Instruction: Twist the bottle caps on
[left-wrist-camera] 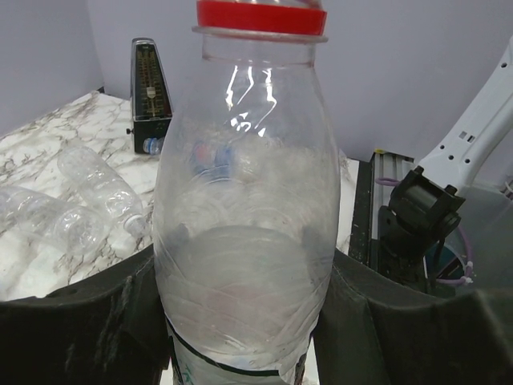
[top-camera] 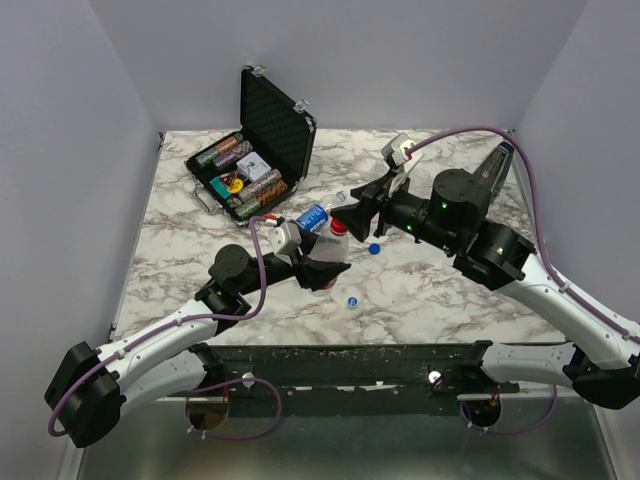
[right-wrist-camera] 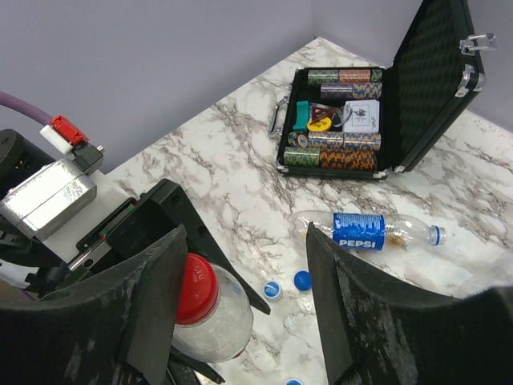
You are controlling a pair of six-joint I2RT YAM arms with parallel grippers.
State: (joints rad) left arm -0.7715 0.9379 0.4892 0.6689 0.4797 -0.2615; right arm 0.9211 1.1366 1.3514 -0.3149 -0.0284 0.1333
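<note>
Bottle of clear plastic, red round cap on top, clamped at marbled desk centre by left tool, right tool jaws wide beside cap at 1 o'clock, three blue caps loose

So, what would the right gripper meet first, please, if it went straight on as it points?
Most likely the red cap on the bottle held by the left gripper: it lies just ahead of the right gripper, framed by its open jaws, though depth is hard to judge.
</note>
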